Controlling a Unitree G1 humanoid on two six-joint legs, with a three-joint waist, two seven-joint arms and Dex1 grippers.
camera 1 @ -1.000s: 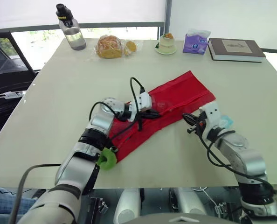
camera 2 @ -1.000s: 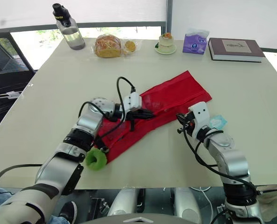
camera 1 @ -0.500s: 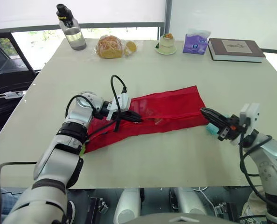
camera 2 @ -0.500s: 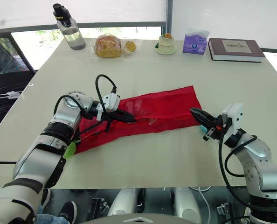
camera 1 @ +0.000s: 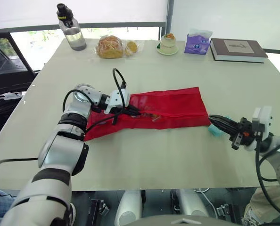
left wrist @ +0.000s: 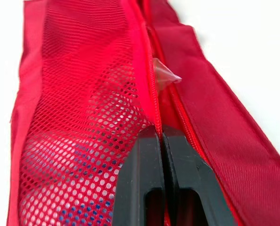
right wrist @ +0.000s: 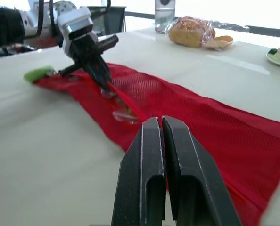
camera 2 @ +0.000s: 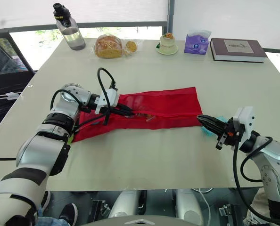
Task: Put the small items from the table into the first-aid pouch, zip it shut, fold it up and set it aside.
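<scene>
Zipping looks in hand: my left gripper [camera 1: 135, 112] pinches the zip edge of the pouch [camera 1: 173, 106], stretched across mid-table, while my right gripper [camera 1: 212, 118], tips pressed together, sits at its 3 o'clock end, so next I'd draw the zip along against a taut end.

I note left arm [camera 1: 60, 150] and right arm [camera 2: 272, 156]: silver-grey shells, black joint bands, looping black cables [camera 1: 113, 77], white wrist housings [camera 2: 243, 115], black fingers [left wrist: 144, 179].

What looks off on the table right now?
A clear packet pokes out of the red pouch at its zip line, just ahead of the left gripper. A teal item lies outside the pouch by its right end, and a green item sticks out at its left end.
</scene>
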